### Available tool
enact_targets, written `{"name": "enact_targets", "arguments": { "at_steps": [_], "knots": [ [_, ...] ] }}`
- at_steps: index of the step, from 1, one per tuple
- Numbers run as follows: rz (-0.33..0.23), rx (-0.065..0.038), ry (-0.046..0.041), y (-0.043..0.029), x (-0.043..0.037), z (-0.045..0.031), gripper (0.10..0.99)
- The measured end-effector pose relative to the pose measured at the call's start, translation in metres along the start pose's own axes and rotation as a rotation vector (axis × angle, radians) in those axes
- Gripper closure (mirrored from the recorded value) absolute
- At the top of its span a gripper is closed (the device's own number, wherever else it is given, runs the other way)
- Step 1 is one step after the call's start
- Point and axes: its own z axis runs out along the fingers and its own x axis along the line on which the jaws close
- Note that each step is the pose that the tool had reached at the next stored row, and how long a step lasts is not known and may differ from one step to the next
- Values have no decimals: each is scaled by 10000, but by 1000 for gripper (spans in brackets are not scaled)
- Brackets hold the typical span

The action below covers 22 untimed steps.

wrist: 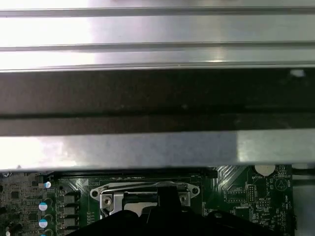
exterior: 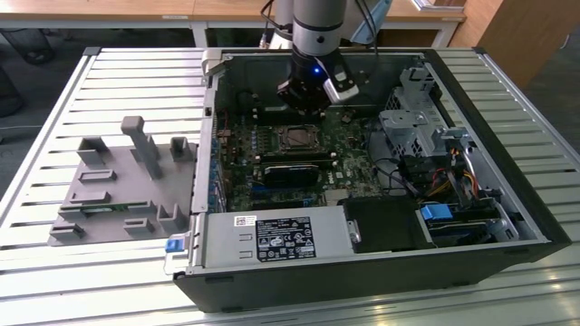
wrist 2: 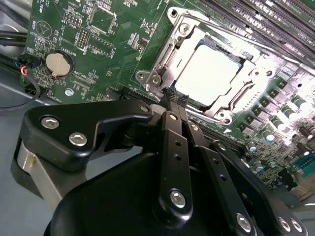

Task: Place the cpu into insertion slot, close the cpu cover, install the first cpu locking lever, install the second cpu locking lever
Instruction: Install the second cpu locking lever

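Second wrist view gave me the best look: the cpu (wrist 2: 212,69) lay in the socket with its bright metal top up, and the cover (wrist 2: 170,44), a silvery frame, sat around it, the chip showing through its window. Whether the cover was pressed fully flat I could not tell. The gripper (wrist 2: 173,97) had its fingers drawn together to a narrow tip with nothing between them, and that tip stood at the socket's edge, close to the cover's corner; I could not say whether it touched.

My worry was the levers. If the cover was riding slightly high, a lever pushed down over it could slip off its catch or bind, and a narrow tip sliding off thin wire would land on the board (wrist 2: 93,54) or the small parts packed beside the socket. A chip not seated square would also be stressed under clamping, though it looked level to me.

From the exterior view, the arm came down nearly vertical into the open case (exterior: 507,170), its gripper (exterior: 306,109) pointing down just behind the socket (exterior: 297,138), well apart from the grey fixture (exterior: 118,197) on the table (exterior: 54,122).
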Motion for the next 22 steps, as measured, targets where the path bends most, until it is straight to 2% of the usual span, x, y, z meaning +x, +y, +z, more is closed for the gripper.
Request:
{"name": "enact_targets", "arguments": {
  "at_steps": [15,22],
  "knots": [
    [1,0,0,-106,-8,-8,980],
    [0,0,0,-100,-12,-150,980]
  ]
}}
